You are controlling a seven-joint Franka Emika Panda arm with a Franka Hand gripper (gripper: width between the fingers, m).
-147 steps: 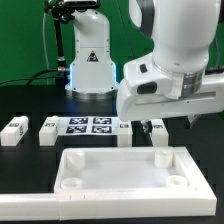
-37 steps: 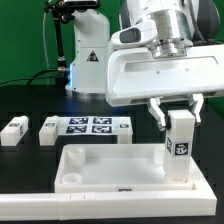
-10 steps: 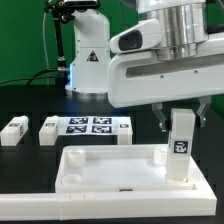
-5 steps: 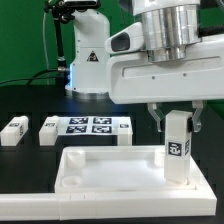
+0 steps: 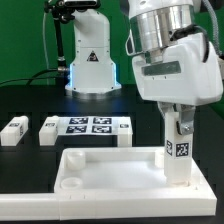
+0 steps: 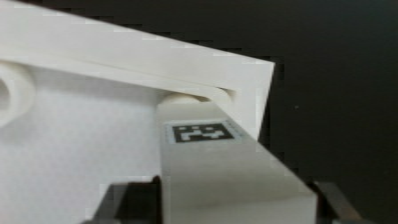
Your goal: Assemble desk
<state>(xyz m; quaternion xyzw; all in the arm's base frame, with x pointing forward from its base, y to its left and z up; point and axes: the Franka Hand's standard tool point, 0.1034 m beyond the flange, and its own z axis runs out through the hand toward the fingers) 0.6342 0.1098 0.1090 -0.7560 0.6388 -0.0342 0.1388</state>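
Large matte white plastic rectangular panel, white throughout. At its corner, upright white block leg bearing a black-and-white square tag. Behind the panel, flat white marker board printed with black markers. Under the panel, black table; far behind, green backdrop.

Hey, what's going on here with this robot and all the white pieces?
A robot arm is putting a desk together. Its jaws are shut on one white leg, held upright with its lower end at the corner of the white panel on the exterior view's right. Whether the leg is fully seated isn't clear. Three more legs lie loose on the table beside the marker board.
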